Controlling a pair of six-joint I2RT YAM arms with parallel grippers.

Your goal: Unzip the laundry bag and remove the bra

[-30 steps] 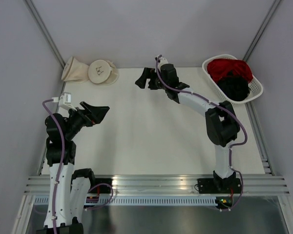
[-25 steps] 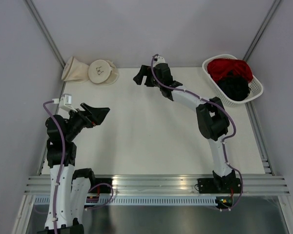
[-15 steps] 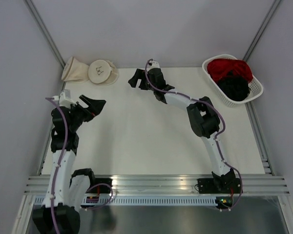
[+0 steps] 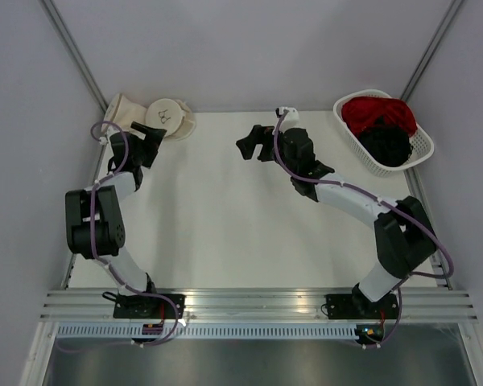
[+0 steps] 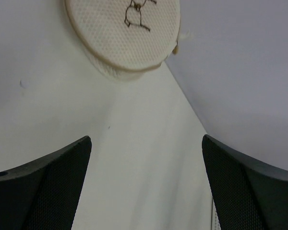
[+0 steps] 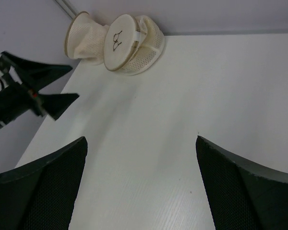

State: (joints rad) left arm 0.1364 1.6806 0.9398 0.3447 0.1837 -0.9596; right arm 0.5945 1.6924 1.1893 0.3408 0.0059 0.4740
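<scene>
The left gripper [image 4: 150, 137], jaws spread and empty, has swung to the table's [image 4: 225, 233] far-left corner beside the round laundry bag [image 4: 167, 117], bra unseen, while the right gripper [image 4: 256, 145], also spread, has drawn back, so unzipping likely comes next.
</scene>
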